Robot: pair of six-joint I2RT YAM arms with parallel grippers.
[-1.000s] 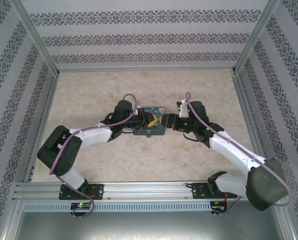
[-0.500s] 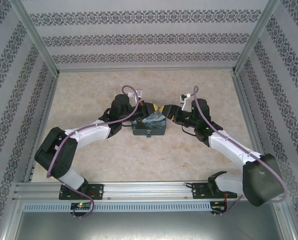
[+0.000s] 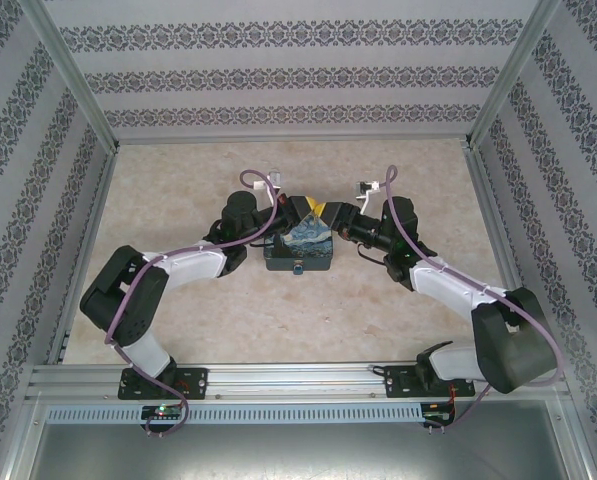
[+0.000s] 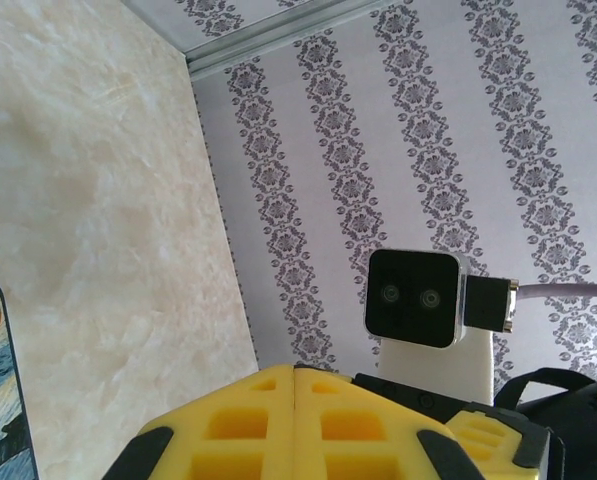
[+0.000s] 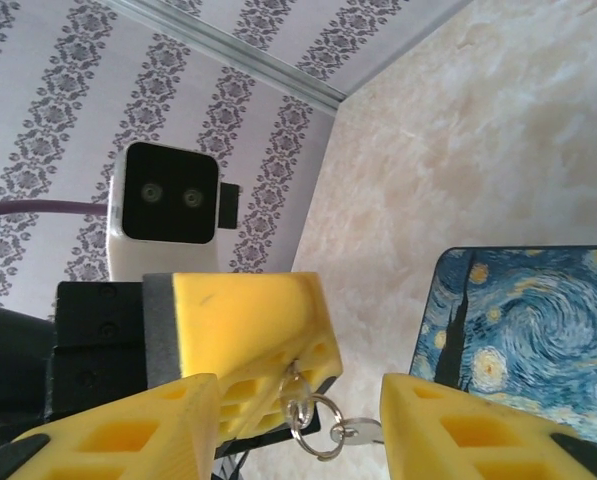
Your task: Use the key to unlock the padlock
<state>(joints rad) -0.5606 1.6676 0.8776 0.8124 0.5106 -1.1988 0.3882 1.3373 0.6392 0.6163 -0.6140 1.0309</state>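
Your painted tin box [image 3: 298,247] sits mid-table between the two arms with its night-sky lid down, so whatever it holds is hidden from you. The padlock [image 3: 298,268] is at the middle of the box's near wall. From above it is only a tiny blue speck, too small for you to read its shackle or which way it hangs. Your left gripper [image 4: 294,405] has its yellow pads pressed flat together with no gap. In the right wrist view it holds the key [image 5: 356,432] by its ring [image 5: 318,424]: a small top link runs up into the seam of the pads, and a larger wire loop hangs below it. The key dangles from that loop as a small pale metal tab with a hole. Its long axis is roughly level and it sticks out from the ring toward the box side. You cannot make out its blade. Your right gripper [image 5: 298,445] stands partly open, one finger on each side of the dangling ring and key, with clear air on both sides and nothing pinched. From above, both grippers meet tip to tip over the box's far edge.
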